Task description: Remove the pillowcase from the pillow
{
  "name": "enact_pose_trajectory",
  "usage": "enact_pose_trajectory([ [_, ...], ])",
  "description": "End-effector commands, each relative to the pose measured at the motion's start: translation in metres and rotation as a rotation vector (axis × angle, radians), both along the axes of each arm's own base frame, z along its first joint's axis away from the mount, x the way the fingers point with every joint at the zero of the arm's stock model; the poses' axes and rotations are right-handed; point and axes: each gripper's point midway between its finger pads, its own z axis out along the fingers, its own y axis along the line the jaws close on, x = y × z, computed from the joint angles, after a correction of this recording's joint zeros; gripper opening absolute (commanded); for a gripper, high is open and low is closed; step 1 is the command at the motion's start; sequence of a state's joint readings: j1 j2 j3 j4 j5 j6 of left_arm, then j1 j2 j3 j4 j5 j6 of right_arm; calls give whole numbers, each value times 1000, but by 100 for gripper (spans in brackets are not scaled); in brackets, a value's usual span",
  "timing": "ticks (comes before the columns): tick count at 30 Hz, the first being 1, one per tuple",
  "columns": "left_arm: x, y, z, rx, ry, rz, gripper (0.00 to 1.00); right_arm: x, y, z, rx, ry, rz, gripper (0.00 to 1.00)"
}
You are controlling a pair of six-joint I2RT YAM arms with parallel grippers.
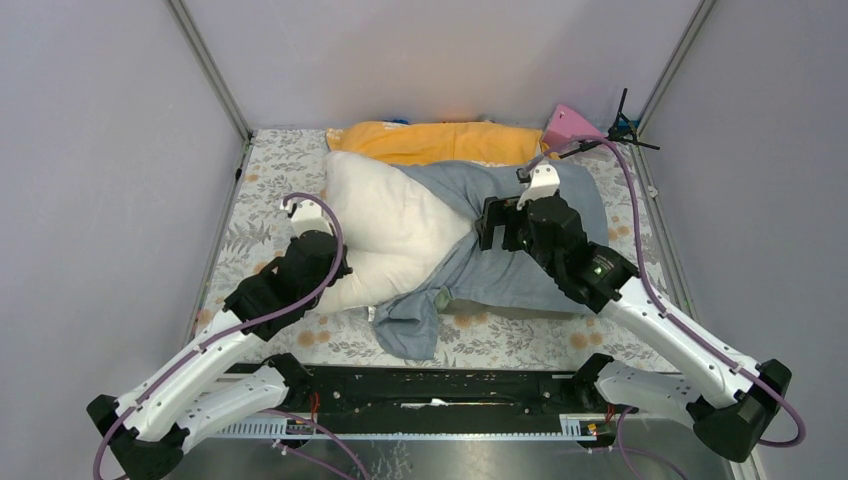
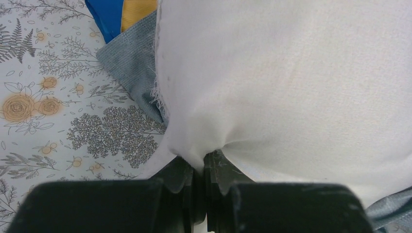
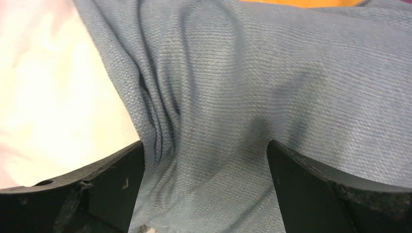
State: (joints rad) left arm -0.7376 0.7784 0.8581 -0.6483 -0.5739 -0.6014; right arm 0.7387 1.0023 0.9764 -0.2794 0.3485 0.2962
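The white pillow point(image 1: 390, 225) lies mid-table, its left half bare; it also fills the left wrist view point(image 2: 291, 82). The wrinkled grey-blue pillowcase point(image 1: 500, 270) still covers its right half and trails toward the near edge. My left gripper point(image 1: 335, 262) is shut on a pinch of the pillow's white fabric point(image 2: 201, 158) at its lower left corner. My right gripper point(image 1: 487, 222) is open, its jaws spread wide just over the pillowcase point(image 3: 243, 97) near the edge of the bare pillow point(image 3: 53, 97). A strip of pillowcase point(image 2: 131, 68) shows under the pillow.
An orange-covered pillow point(image 1: 430, 142) lies along the back wall, with bright blue fabric point(image 2: 109, 17) beside it. A pink object point(image 1: 570, 125) and a black stand point(image 1: 620, 128) sit at the back right. A floral cloth point(image 1: 270, 180) covers the table. Grey walls enclose three sides.
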Motion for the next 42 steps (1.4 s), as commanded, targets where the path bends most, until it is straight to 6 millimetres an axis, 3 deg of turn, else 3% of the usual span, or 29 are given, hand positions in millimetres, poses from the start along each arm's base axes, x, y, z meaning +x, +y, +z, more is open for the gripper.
enact_pose_trajectory([
  [1, 11, -13, 30, -71, -88, -30, 0, -2, 17, 6, 19, 60, 79, 100],
  [6, 13, -20, 25, -80, -82, -46, 0, 1, 39, -6, 0, 123, 125, 99],
  [11, 14, -20, 26, -81, -80, -47, 0, 1, 52, -16, -192, 95, 100, 100],
  [14, 13, -15, 28, -79, -86, -24, 0, 8, 42, -27, -287, 101, 37, 100],
  [18, 10, -1, 47, -75, -109, 25, 0, 14, 10, -35, -379, 75, -100, 100],
  [21, 7, 31, 76, -23, -154, 136, 0, 19, -19, -40, -299, 109, -192, 94],
  [25, -10, 88, 122, 43, -263, 335, 0, 22, -59, -39, -216, 83, -312, 82],
  [28, -32, 134, 143, 60, -338, 519, 0, 19, -71, -30, -184, 51, -350, 78],
  [29, -36, 140, 145, 53, -350, 536, 0, 18, -71, -26, -170, 44, -344, 78],
  [31, -37, 136, 142, 18, -360, 511, 0, 16, -69, -16, -140, 22, -328, 74],
  [33, -29, 117, 132, -19, -348, 422, 0, 15, -66, -5, -115, 2, -308, 66],
  [38, -5, 50, 99, -56, -252, 153, 0, 12, -48, 18, -33, -42, -202, 25],
  [41, 5, 26, 77, -4, -168, 70, 0, 11, -44, 27, -6, -57, -181, 1],
  [42, 8, 20, 70, 18, -141, 48, 0, 10, -44, 29, -2, -62, -180, 0],
])
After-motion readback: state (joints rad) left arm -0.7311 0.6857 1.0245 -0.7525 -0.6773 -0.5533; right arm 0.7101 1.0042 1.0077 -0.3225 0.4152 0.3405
